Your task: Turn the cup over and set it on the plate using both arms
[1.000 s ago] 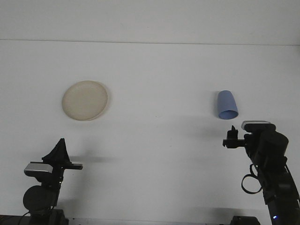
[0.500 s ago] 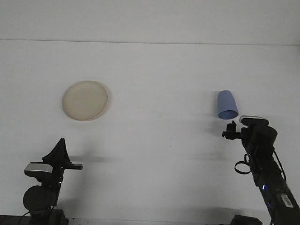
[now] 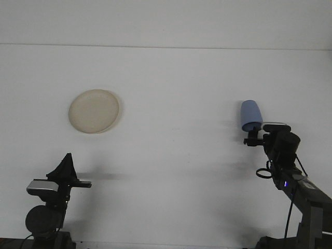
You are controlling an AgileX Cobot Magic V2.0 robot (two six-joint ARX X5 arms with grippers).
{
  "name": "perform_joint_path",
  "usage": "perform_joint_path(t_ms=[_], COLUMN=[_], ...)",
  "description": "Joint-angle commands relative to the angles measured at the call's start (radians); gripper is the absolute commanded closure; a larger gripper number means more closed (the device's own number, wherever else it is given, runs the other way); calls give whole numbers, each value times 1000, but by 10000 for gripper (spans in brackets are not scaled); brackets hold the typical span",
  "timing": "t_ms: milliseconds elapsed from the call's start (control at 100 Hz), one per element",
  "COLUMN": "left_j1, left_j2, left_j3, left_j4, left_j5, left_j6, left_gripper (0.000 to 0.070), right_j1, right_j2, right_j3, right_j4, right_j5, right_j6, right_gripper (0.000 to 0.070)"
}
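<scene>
On the right side of the tabletop, the blue cup is found lying on its side, its open rim turned toward the robot and its closed base pointing away. That attitude is presumably why a flip is called for before placement.

The right gripper is positioned just beside the cup's rim, at its near edge. Whether contact is made cannot be told from the front view. The state of its fingers cannot be told either: they are seen only as a small dark shape, so neither a released nor a clenched condition can be confirmed. The approach along the cup's axis suggests that the rim is being targeted for a grasp.

The left gripper is held low at the near left, well apart from every object. Its fingers are seen edge-on as a dark wedge, and their state cannot be told. It is judged to be parked there in readiness for a handover.

1 beige plate is noted on the left half of the tabletop, nothing on it, well apart from the cup. The separation explains why 2 arms are required. No step is judged complete.
</scene>
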Motion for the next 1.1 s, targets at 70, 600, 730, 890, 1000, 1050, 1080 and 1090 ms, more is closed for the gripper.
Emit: perform_joint_path(t_ms=[70,600,730,890,1000,1050,1080,1090], left_j1=[1,1,1,1,1,1,1,1], left_j2=[-1,-1,-1,-1,-1,-1,-1,-1], left_j3=[-19,-19,-19,-19,-19,-19,-19,-19], left_j4=[10,10,10,10,10,10,10,10], left_j5=[1,1,1,2,1,1,1,1], left_j6=[8,8,8,8,8,8,8,8], left_gripper=[689,689,688,688,689,689,689,689], right_j1=[-5,-5,-2,22,51,72,89,94], right_j2=[92,201,167,42,-100,-179,-227,-244], right_j3=[64,164,164,164,164,164,166,167], right_j4=[46,46,7,-85,-211,-290,-341,-359], right_j5=[-24,-110,-129,-126,-82,-42,-18,-10], right_j6=[-18,-63,-64,-43,9,32,51,58], right_gripper=[176,700,700,700,700,700,700,700])
